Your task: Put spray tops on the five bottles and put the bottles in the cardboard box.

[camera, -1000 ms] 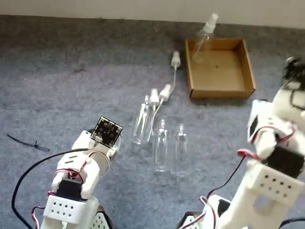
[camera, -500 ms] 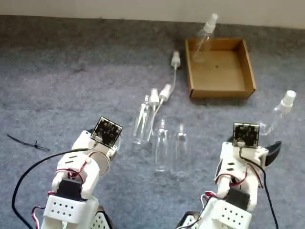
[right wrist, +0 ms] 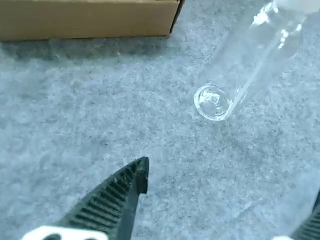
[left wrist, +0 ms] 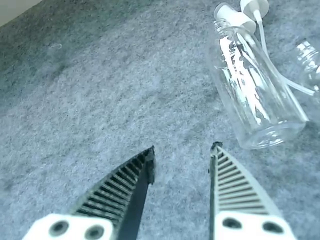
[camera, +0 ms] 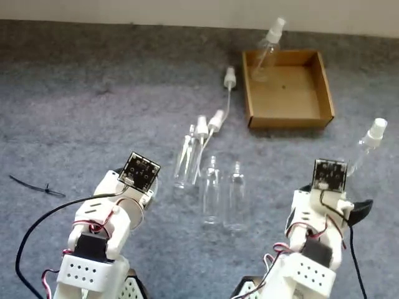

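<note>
High view: cardboard box [camera: 249, 99] sits at the far side of grey carpet [camera: 93, 93]. Boxed bottle [camera: 265, 56] w/ spray top on leans in a far corner of box, on the side facing the other bottles. Loose spray top [camera: 229, 77] w/ tube lies just outside that same box wall. Further from box, lying bottle [camera: 184, 159] points its neck toward box, w/ spray-top pair [camera: 201, 126] at the neck end; can't tell if either is screwed on. Two bare bottles [camera: 211, 190], no tops, lie side by side just beyond it, necks also toward box. Side bottle [camera: 365, 149], top on, lies near box's front corner, top end pointing past box, w/ right arm [camera: 318, 243] beside its base. Left arm [camera: 106, 230] is well apart from box, past lying bottle. Cable tie [camera: 37, 187] lies farthest from box. Left wrist view: left gripper [left wrist: 182, 150] has fingers spread, nothing between them, over bare carpet; lying bottle [left wrist: 255, 95] is ahead on the box side, not touching. Right wrist view: right gripper [right wrist: 230, 180] is spread wide and holds nothing; side bottle [right wrist: 250, 60] lies ahead, base toward fingers, apart from them, near box wall [right wrist: 90, 20].
</note>
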